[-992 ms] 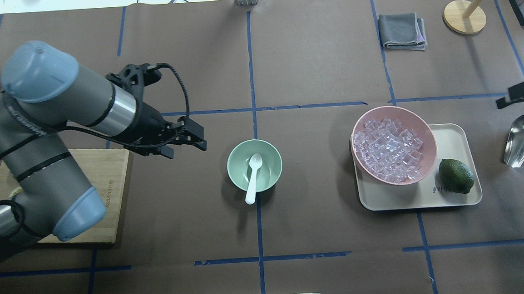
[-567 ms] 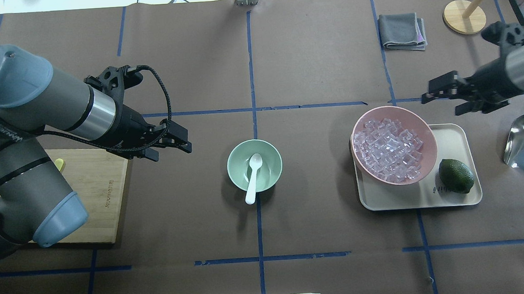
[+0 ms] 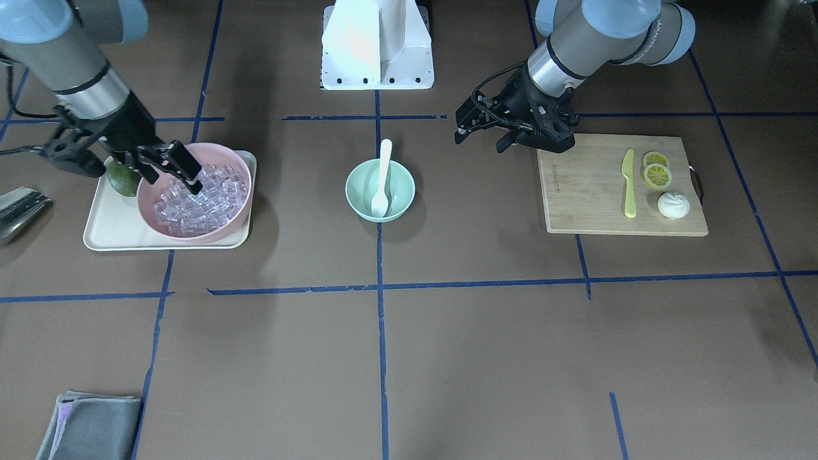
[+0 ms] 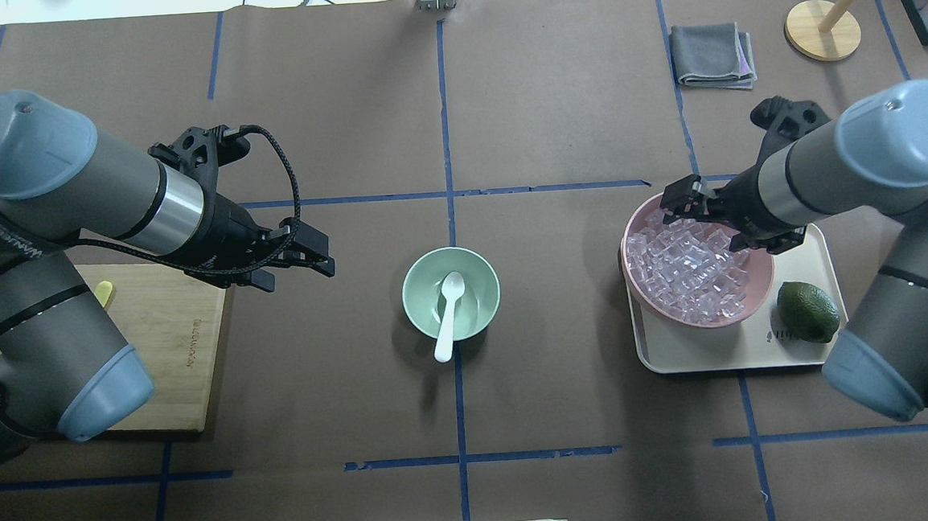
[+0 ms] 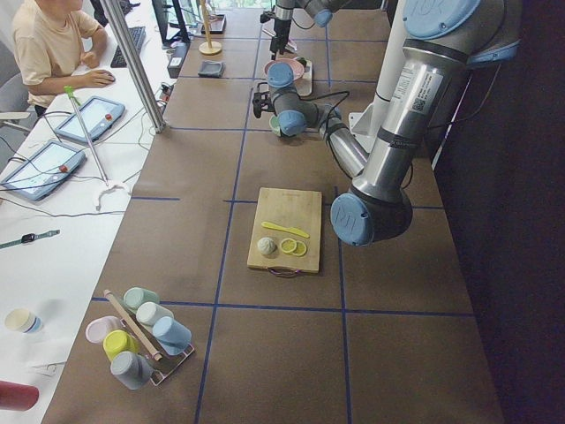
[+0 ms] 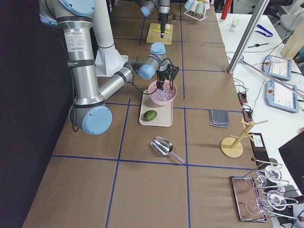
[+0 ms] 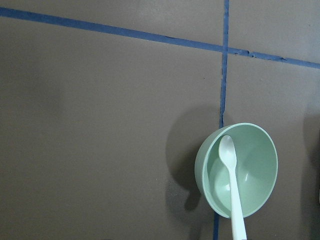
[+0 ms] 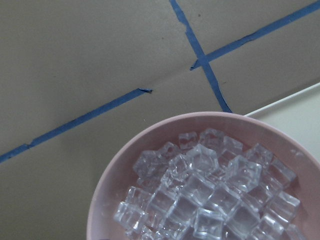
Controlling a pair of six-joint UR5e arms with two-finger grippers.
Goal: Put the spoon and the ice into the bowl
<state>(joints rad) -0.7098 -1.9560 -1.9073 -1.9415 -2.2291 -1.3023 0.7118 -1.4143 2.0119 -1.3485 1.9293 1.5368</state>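
White plastic, the spoon (image 4: 448, 310) lies with its scoop down inside the mint-green bowl (image 4: 413, 288) and its handle leaning out over the rim on the robot's side. That bowl sits near the middle of the table on a line of blue tape.

The ice (image 4: 690, 267) is heaped as clear cubes in the pink bowl (image 4: 762, 278), well apart from the mint-green bowl, on the robot's right. The pink bowl stands on a cream tray (image 4: 727, 349), and a dark green lime (image 4: 808, 312) lies on the tray just beside it.

The right gripper (image 4: 708, 225) hangs over the ice heap with its jaws spread wide and nothing between them. Whether a fingertip touches the cubes cannot be told. The right wrist view shows only the cubes, the rim of the pink bowl, a corner of the tray and taped table.

The left gripper (image 4: 299, 262) hovers over bare table between the mint-green bowl and a wooden cutting board (image 3: 588, 204), its jaws also apart and empty.

On the board lie a yellow-green knife (image 3: 629, 185), two lemon slices (image 3: 655, 169) and a small white lump (image 3: 673, 206). A metal scoop (image 6: 162, 146) rests on the table beyond the tray, and a folded grey cloth (image 4: 712, 54) lies further off.
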